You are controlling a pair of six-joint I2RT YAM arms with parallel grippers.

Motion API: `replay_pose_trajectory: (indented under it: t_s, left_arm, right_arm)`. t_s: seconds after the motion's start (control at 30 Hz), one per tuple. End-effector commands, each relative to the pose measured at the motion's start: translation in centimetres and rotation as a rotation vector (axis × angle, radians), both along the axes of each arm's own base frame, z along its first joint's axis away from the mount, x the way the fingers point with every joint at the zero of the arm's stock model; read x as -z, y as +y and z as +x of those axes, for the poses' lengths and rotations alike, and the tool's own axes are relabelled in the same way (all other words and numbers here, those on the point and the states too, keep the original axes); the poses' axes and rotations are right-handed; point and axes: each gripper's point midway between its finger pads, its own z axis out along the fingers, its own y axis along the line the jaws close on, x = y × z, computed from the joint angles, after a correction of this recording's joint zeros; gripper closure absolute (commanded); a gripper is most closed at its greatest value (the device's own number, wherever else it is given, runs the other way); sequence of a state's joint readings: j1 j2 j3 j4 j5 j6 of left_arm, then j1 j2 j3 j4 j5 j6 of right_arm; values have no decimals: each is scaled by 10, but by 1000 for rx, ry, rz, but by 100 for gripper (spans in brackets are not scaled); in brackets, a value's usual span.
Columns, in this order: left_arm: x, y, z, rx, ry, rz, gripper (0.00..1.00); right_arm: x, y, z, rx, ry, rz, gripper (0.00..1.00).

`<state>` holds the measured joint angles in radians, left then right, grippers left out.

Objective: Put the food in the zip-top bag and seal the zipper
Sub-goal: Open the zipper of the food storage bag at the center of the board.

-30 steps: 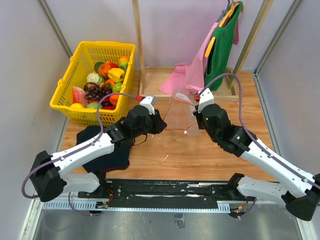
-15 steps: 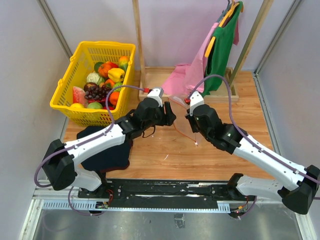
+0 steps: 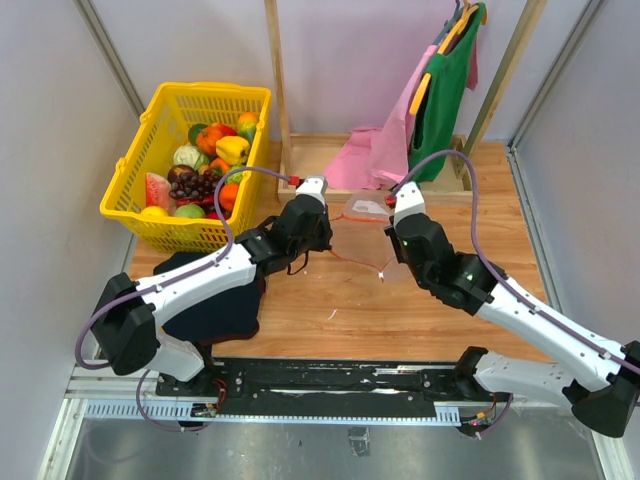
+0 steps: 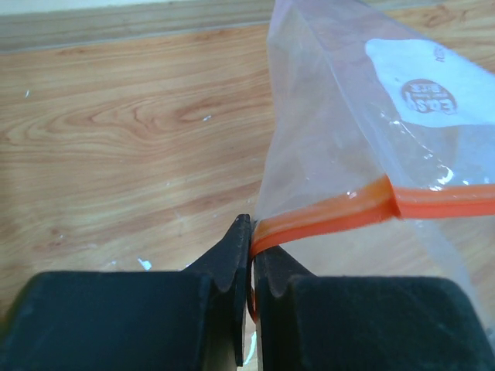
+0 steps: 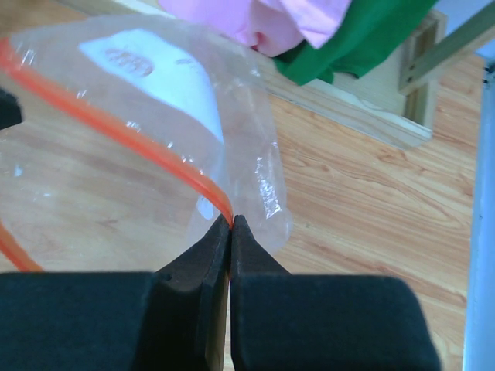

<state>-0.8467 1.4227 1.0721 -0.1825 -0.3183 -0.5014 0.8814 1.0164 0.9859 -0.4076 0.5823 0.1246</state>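
Observation:
The clear zip-top bag (image 3: 362, 212) hangs between my two grippers above the table's middle. My left gripper (image 3: 326, 238) is shut on the red-orange zipper strip (image 4: 340, 212) at the bag's left side. My right gripper (image 3: 392, 232) is shut on the same strip (image 5: 147, 147) at the right side. The bag (image 4: 371, 116) (image 5: 170, 85) is empty and shows a white label. The white slider tab (image 3: 381, 274) dangles below the bag. The food (image 3: 205, 160) lies in the yellow basket (image 3: 130, 190) at the back left: cabbage, grapes, yellow pepper, oranges and others.
A dark cloth (image 3: 210, 300) lies on the table under the left arm. A wooden rack (image 3: 300, 150) stands at the back with pink cloth (image 3: 375, 150) and a green garment (image 3: 445, 90) hanging on it. Grey walls close in both sides.
The right gripper kept hold of the zipper strip, and the left gripper has just closed on it. They drew close together half a second ago and have moved apart again, the bag spreading out between them and lifting.

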Motion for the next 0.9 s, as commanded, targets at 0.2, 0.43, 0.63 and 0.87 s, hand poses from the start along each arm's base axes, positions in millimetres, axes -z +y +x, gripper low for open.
replay_pose_trajectory:
  t_s: [0.2, 0.43, 0.63, 0.87]
  left_arm:
    - [10, 8, -13, 53, 44, 69, 95]
    - [-15, -12, -20, 125, 2, -81, 69]
    - [-14, -23, -20, 156, 11, -113, 54]
    - [-27, -23, -26, 179, 5, -135, 31]
  right_arm:
    - [-11, -20, 1, 72, -72, -52, 99]
    - [-2, -3, 0, 2, -41, -16, 99]
    - [10, -2, 0, 13, -13, -25, 99]
    - [17, -3, 4, 43, -8, -40, 99]
